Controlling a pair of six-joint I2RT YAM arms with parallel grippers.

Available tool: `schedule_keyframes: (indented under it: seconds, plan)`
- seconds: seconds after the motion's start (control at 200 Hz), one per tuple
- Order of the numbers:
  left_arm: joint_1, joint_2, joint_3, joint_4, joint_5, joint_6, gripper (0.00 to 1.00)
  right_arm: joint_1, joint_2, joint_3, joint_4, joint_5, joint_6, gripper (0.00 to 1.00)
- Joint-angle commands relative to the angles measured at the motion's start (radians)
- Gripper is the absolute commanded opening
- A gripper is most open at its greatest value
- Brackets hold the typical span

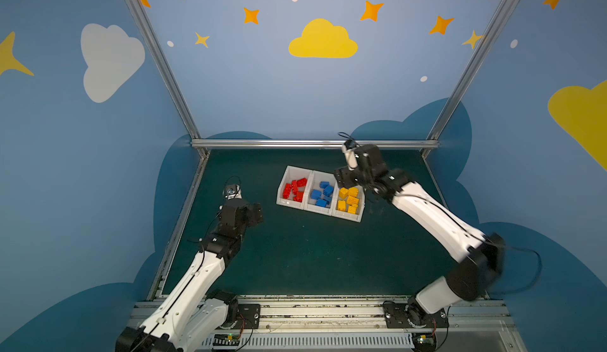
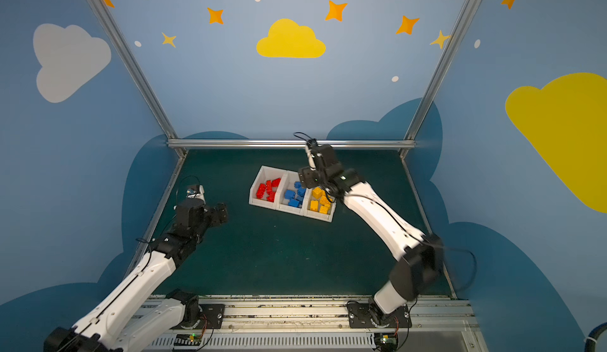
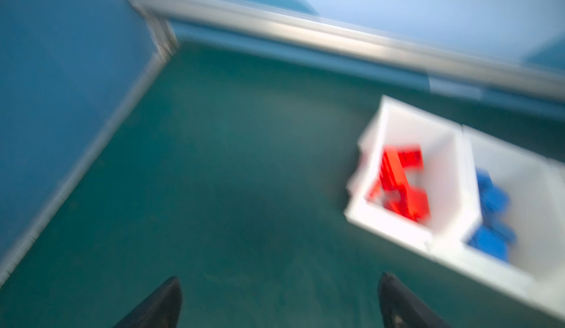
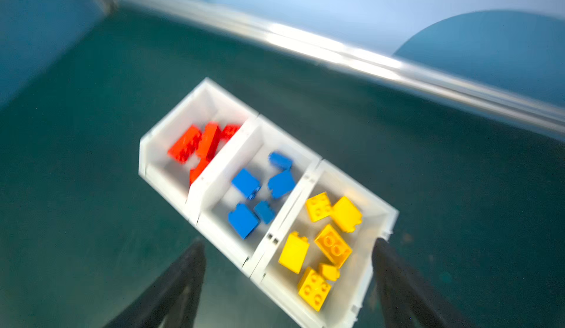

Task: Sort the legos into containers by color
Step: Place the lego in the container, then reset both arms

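White plastic three-bin row [image 1: 315, 210] is lying left-right, right end nearer, holding red bricks [image 1: 295, 189], blue bricks [image 1: 323, 193], yellow bricks [image 1: 348, 199]. Left jaws, right jaws are standing open, empty.

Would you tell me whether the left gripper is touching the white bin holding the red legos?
Apart. The left wrist view shows the open left gripper over the mat, with a stretch of green plainly separating it from the bin.

Red legos [image 1: 296, 188], blue legos [image 1: 323, 193], yellow legos [image 1: 348, 199]; white containers [image 1: 289, 204]; dark green table [image 1: 295, 255].
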Motion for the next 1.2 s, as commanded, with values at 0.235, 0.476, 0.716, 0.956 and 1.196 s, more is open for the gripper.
schedule_keyframes:
  seconds: [0.235,0.476,0.716,0.956,1.196]
  plan:
    - [0.141,0.328,-0.142,0.538,-0.079,0.187,0.99,-0.333,-0.464,-0.863,0.697,0.184,-0.057,0.91]
    - [0.239,0.653,-0.17,0.958,0.283,0.281,0.99,-0.515,-0.16,-0.898,0.803,0.004,0.006,0.98]
    - [0.239,0.65,-0.17,0.952,0.3,0.28,0.99,-0.502,0.001,-0.897,0.96,-0.018,-0.049,0.99]
    - [0.239,0.628,-0.157,0.894,0.313,0.302,0.99,-0.519,0.0,-0.876,0.915,-0.029,-0.002,0.99]
    - [0.238,0.627,-0.154,0.89,0.316,0.308,0.99,-0.52,0.0,-0.876,0.914,-0.03,-0.002,0.99]
